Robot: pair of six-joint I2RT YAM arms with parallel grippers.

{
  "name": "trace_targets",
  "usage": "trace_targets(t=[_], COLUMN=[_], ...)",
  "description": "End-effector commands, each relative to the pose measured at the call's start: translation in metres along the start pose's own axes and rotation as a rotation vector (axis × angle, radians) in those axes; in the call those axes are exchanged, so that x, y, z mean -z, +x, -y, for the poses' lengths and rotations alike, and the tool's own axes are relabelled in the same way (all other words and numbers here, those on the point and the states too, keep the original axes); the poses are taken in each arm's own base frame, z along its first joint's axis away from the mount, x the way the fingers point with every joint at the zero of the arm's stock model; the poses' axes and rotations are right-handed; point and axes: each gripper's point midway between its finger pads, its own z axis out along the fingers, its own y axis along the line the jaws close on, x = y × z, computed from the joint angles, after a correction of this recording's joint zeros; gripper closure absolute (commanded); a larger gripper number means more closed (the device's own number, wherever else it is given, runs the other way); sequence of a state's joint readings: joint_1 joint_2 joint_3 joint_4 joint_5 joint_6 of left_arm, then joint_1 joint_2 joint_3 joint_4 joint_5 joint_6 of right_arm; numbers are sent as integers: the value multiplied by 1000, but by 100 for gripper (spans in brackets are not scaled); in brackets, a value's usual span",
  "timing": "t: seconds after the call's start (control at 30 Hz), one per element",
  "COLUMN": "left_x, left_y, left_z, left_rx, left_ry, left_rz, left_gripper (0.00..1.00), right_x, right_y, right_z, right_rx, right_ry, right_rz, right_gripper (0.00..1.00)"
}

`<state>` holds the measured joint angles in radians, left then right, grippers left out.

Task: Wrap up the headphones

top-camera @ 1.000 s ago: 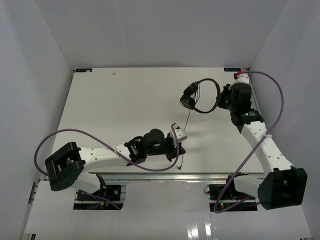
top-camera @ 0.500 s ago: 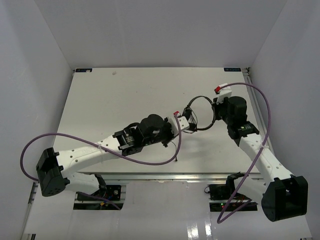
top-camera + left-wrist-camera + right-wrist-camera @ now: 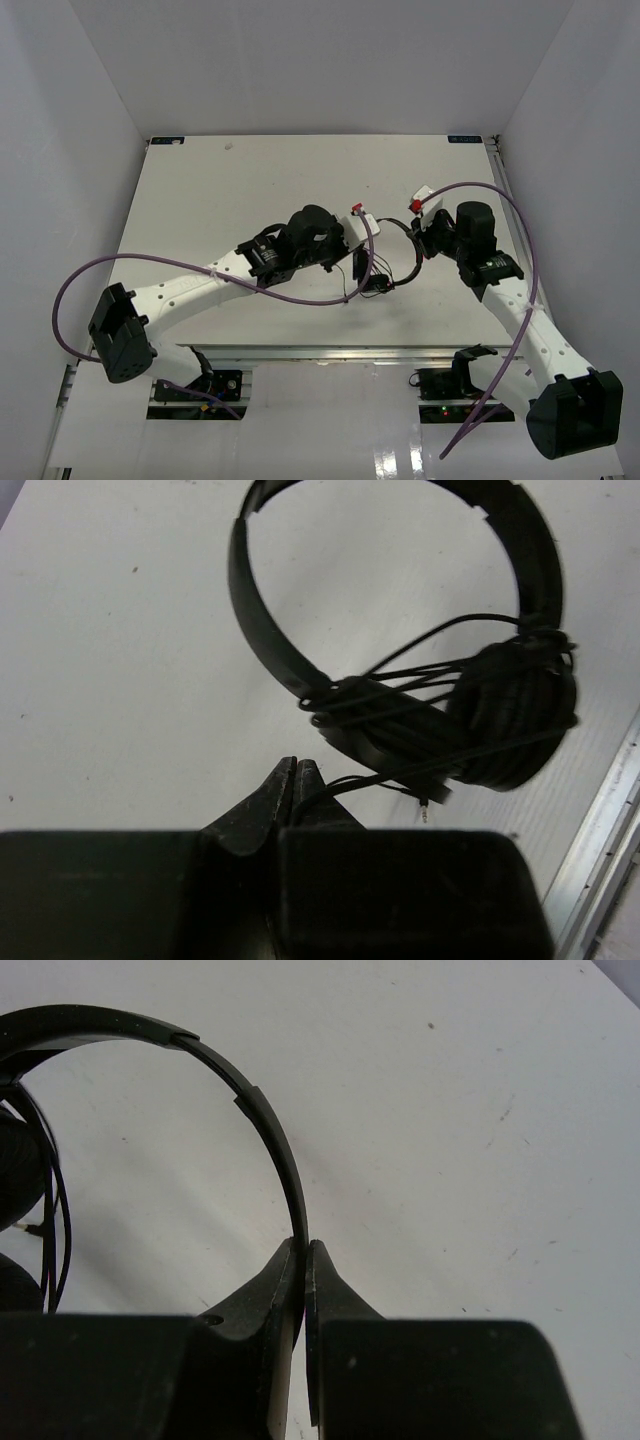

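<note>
The black headphones (image 3: pixel 378 285) hang just above the white table between the two arms. My right gripper (image 3: pixel 303 1252) is shut on the thin headband (image 3: pixel 262 1130), which arcs up and to the left toward the earcups (image 3: pixel 14 1175). In the left wrist view the two earcups (image 3: pixel 505 725) lie pressed together, with the thin black cable (image 3: pixel 400 670) looped several times around them. My left gripper (image 3: pixel 293 770) is shut on a stretch of that cable near its plug (image 3: pixel 424 808). From above, the left gripper (image 3: pixel 360 262) and right gripper (image 3: pixel 425 240) stand close together.
Purple robot cables (image 3: pixel 300 298) loop over both arms. The table's metal front rail (image 3: pixel 600 850) runs just beyond the earcups. White walls (image 3: pixel 90 150) close in the table on the left, back and right.
The right gripper has brought the headphones from the back right toward the table's middle. The left gripper, still on the cable, has swung from the front edge up beside the earcups.
</note>
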<state>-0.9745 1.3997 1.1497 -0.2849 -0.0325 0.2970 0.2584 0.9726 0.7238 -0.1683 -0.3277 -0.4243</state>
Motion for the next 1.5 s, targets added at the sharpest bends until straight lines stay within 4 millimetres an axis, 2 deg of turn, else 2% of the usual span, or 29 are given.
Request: trace_targets(t=[0.0, 0.2, 0.27, 0.37, 0.5, 0.73, 0.83, 1.07, 1.2, 1.27, 1.33, 1.37, 1.47], left_x=[6, 6, 8, 9, 12, 16, 13, 6, 11, 18, 25, 32, 46], left_y=[-3, 23, 24, 29, 23, 11, 17, 30, 29, 31, 38, 36, 50], left_z=[-32, -39, -38, -33, -29, -36, -37, -30, -35, -39, -41, -41, -35], left_rx=[23, 88, 121, 154, 191, 195, 197, 233, 232, 235, 245, 255, 300], left_ry=[-70, -81, -71, -54, -34, -43, -38, -22, -43, -65, -87, -91, -101], left_rz=[42, 30, 58, 81, 129, 165, 150, 150, 163, 168, 171, 197, 228], left_gripper=[100, 99, 91, 85, 77, 78, 80, 82, 73, 62, 56, 51, 46], right_x=[14, 24, 26, 29, 29, 25, 26, 31, 31, 32, 33, 35, 38], right_y=[-30, -45, -52, -62, -67, -59, -58, -72, -74, -77, -82, -86, -93], right_z=[-33, -54, -58, -66, -72, -72, -76, -85, -84, -83, -83, -83, -81], right_rx=[35, -56, -88, -137, -213, -239, -258, -315, -318, -321, -316, -314, -318], right_ry=[-191, -317, -341, -399, -445, -442, -461, -530, -530, -534, -539, -543, -549], right_rz=[88, 106, 115, 127, 119, 88, 87, 109, 112, 118, 131, 139, 151], right_gripper=[92, 92, 92, 92, 92, 92, 92, 92, 92, 92, 92, 92, 92])
